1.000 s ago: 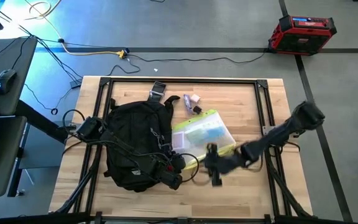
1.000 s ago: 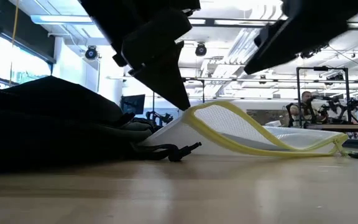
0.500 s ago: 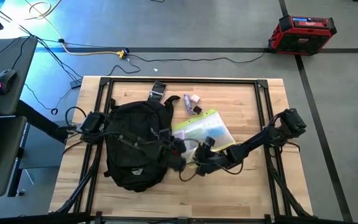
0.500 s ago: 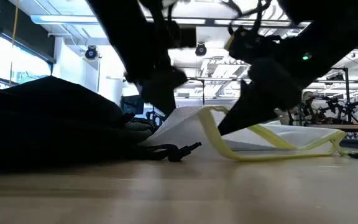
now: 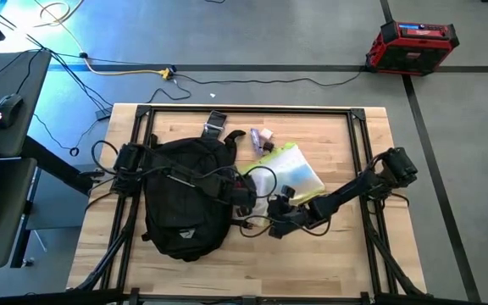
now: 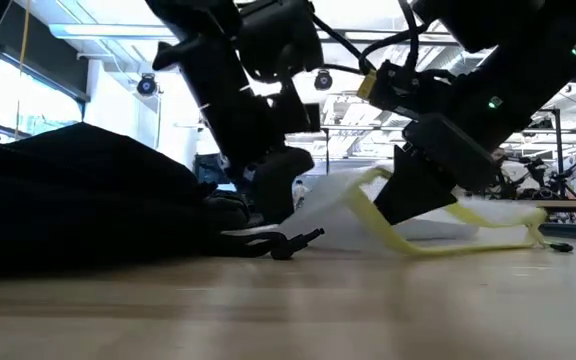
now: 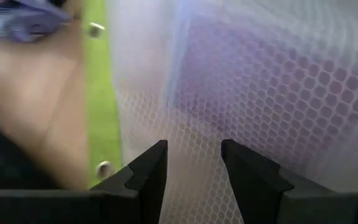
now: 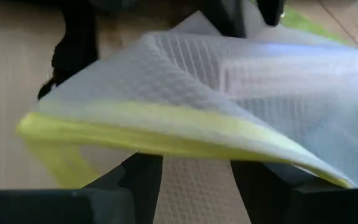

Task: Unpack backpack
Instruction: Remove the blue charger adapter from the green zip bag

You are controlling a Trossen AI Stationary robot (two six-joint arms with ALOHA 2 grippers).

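Both grippers are crowded onto one thing right now, so here's how it looks. The backpack (image 5: 185,199) lies flat on the left half of the table (image 5: 346,263), logo side up, and the mesh pouch with yellow trim (image 5: 291,174) sits just beside its right edge, already out of the bag.

Your left gripper (image 5: 246,196) reaches across the backpack to the pouch's near corner; its fingers (image 7: 148,180) stand partly apart with mesh filling the gap, but I can't tell if they've actually got it. The right gripper (image 5: 278,219) has its jaws straddling the pouch's yellow edge (image 8: 166,127), half open, and whether it's pinching I can't say either.

Risk as I see it: two arms pulling one floppy pouch could stretch it, or the grippers bump each other. The loose cables near them could snag too.

Contents: something blurry shows through the mesh, can't make it out. A few small items (image 5: 263,140) lie on the table past the pouch.
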